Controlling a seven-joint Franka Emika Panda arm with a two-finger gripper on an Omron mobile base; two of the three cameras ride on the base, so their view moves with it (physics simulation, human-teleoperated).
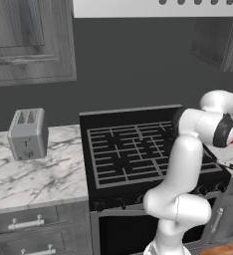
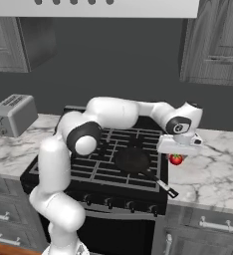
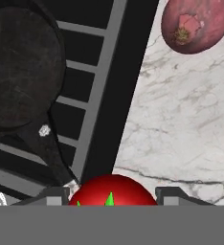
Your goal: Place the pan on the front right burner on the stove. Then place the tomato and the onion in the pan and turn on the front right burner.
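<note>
The black pan (image 2: 132,160) sits on the front right burner (image 2: 113,175) of the stove (image 2: 88,164), its thin handle (image 2: 161,185) pointing over the front right corner. The bright red tomato (image 2: 176,159) with its green top is held in my gripper above the stove's right edge. My gripper (image 2: 177,153) is raised and closed on it, one finger on each side of the tomato (image 3: 111,189). In the hand view the dull maroon onion (image 3: 196,24) lies farther along the counter, and the pan (image 3: 18,72) is off to the left.
A grey toaster (image 1: 28,133) stands on the marble counter (image 1: 34,174) left of the stove. The knobs (image 2: 108,203) run along the stove's front. Drawers sit under the counters, and wall cabinets (image 2: 218,45) hang above.
</note>
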